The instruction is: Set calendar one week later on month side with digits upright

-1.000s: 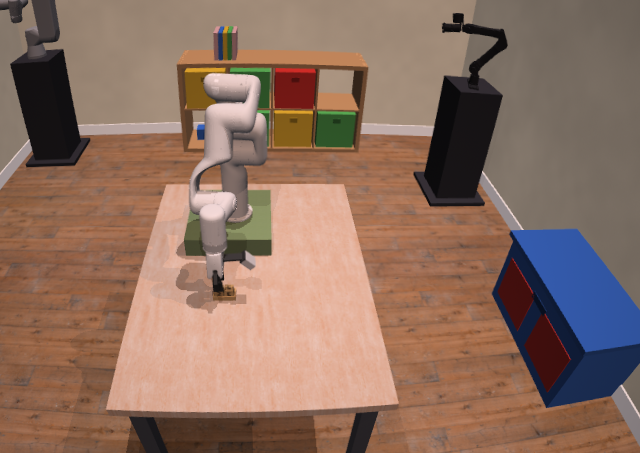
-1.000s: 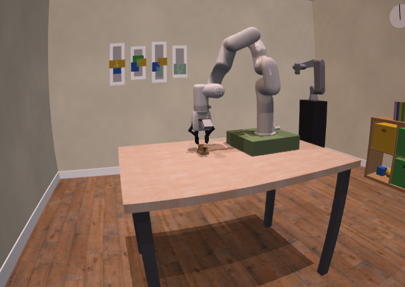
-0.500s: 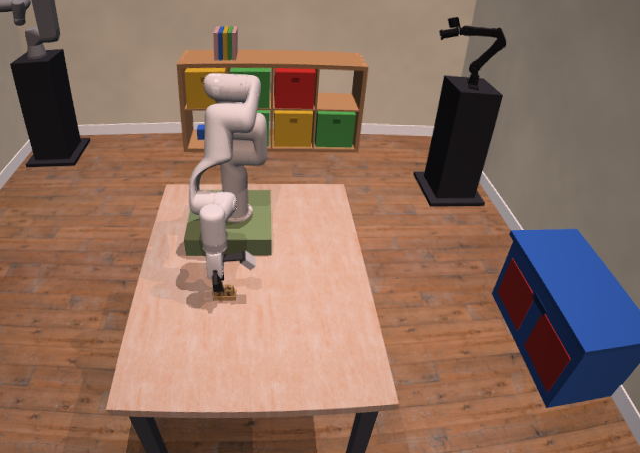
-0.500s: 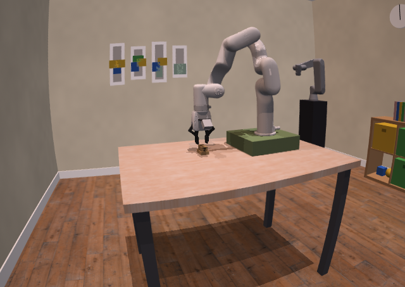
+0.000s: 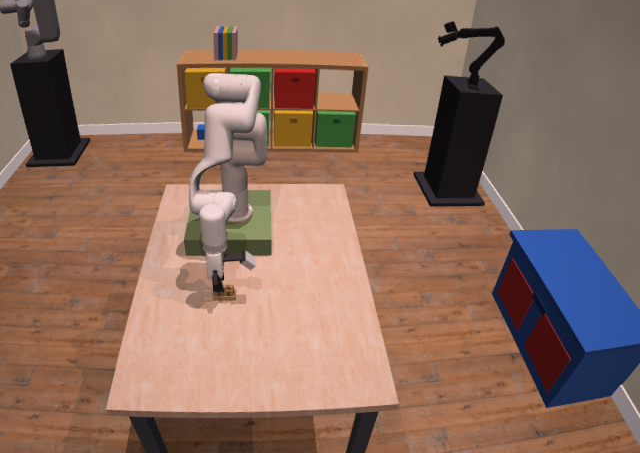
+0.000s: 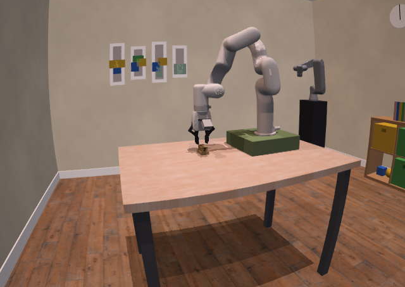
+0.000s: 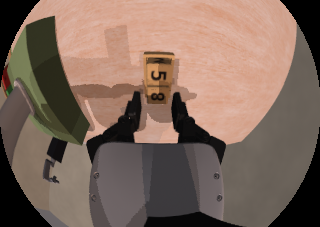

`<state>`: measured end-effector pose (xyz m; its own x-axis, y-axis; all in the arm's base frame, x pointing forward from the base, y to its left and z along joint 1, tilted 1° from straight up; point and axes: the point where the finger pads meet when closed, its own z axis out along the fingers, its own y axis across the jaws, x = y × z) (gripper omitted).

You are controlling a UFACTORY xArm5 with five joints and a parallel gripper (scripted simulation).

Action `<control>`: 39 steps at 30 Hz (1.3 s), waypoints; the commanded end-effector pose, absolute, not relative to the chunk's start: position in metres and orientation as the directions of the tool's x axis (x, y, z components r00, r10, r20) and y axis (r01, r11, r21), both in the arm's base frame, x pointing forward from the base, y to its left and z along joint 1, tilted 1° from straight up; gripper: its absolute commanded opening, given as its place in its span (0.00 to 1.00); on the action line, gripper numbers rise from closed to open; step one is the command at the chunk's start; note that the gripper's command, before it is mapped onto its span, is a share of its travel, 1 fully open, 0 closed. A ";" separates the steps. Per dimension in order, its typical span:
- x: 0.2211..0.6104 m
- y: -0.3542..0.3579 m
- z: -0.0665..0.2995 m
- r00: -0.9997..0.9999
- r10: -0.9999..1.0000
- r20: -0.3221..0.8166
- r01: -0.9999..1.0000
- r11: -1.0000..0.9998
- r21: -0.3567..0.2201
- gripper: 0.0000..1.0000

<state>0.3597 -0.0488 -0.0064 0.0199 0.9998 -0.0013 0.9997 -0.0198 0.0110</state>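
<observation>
The small wooden calendar tray [image 5: 224,297] [image 6: 203,153] [image 7: 173,72] stands on the table. In the wrist view, two cubes sit in it in a row. One cube [image 7: 159,76] shows a dark 5 on top, and the cube nearer the gripper [image 7: 157,95] shows a dark 8; both digits are turned sideways in that view. Dark marks show at the tray's far end. The upright faces and the month's name are too small to read. My gripper [image 5: 218,288] [image 6: 201,142] [image 7: 156,99] is partly open and empty, pointing down, above the 8 cube's end of the tray.
The arm's green base block [image 5: 258,245] [image 6: 274,144] [image 7: 72,107] stands on the table [image 5: 289,345] [image 6: 183,175] behind the gripper. A shelf with coloured bins [image 5: 294,89], a blue cabinet [image 5: 573,283] and two black pedestals [image 5: 462,143] [image 5: 46,107] stand away from the table.
</observation>
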 end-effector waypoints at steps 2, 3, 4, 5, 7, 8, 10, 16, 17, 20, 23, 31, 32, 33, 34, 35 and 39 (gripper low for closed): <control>0.361 -0.049 -0.006 0.020 1.000 -0.002 1.000 -0.020 0.014 0.47; 0.361 -0.049 -0.006 0.020 1.000 -0.002 1.000 -0.020 0.014 0.47; 0.361 -0.049 -0.006 0.020 1.000 -0.002 1.000 -0.020 0.014 0.47; 0.361 -0.049 -0.006 0.020 1.000 -0.002 1.000 -0.020 0.014 0.47; 0.361 -0.049 -0.006 0.020 1.000 -0.002 1.000 -0.020 0.014 0.47; 0.361 -0.049 -0.006 0.020 1.000 -0.002 1.000 -0.020 0.014 0.47; 0.361 -0.049 -0.006 0.020 1.000 -0.002 1.000 -0.020 0.014 0.47; 0.361 -0.049 -0.006 0.020 1.000 -0.002 1.000 -0.020 0.014 0.47; 0.361 -0.049 -0.006 0.020 1.000 -0.002 1.000 -0.020 0.014 0.47; 0.361 -0.049 -0.008 0.020 1.000 -0.002 1.000 -0.020 0.014 0.47; 0.361 -0.049 -0.011 0.020 1.000 -0.002 1.000 -0.020 0.014 0.47; 0.361 -0.049 -0.024 0.020 1.000 -0.002 1.000 -0.020 0.014 0.47; 0.361 -0.049 -0.025 0.020 1.000 -0.002 1.000 -0.020 0.014 0.47; 0.361 -0.049 -0.025 0.020 1.000 -0.002 1.000 -0.020 0.014 0.47; 0.361 -0.049 -0.025 0.020 1.000 -0.002 1.000 -0.020 0.014 0.47; 0.361 -0.049 -0.026 0.020 1.000 -0.002 1.000 -0.020 0.014 0.47; 0.361 -0.049 -0.030 0.020 1.000 -0.002 1.000 -0.020 0.014 0.47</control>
<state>0.3599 -0.0487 -0.0282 0.0199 0.9998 -0.0013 0.9997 -0.0198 0.0114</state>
